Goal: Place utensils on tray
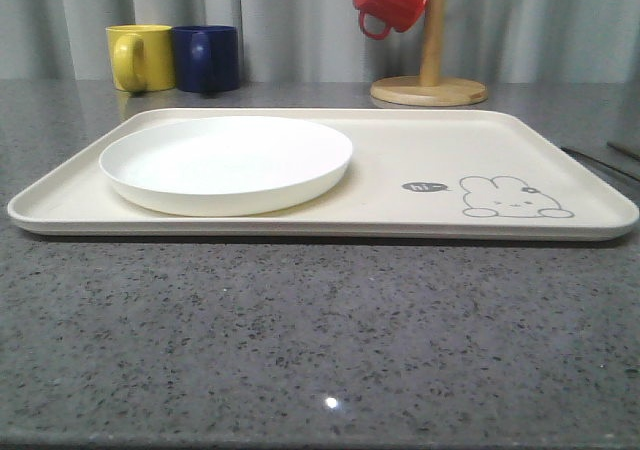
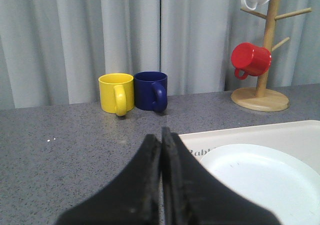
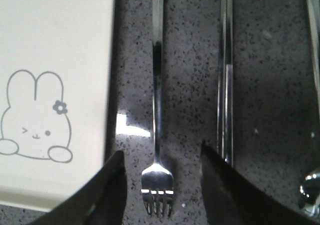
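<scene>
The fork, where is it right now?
In the right wrist view the fork lies on the grey countertop between the tray's edge and the chopsticks, its tines between the open fingers of the right gripper.

On my wrist feeds, the left gripper (image 2: 161,185) shows two matte black wedge-shaped fingers with rough inner edges, the right gripper (image 3: 160,185) two black tapered fingers.

Four mugs (image 2: 116,92), one plate (image 1: 226,162), tray (image 1: 430,145), fork (image 3: 157,135), chopstick pair (image 3: 225,85).
</scene>
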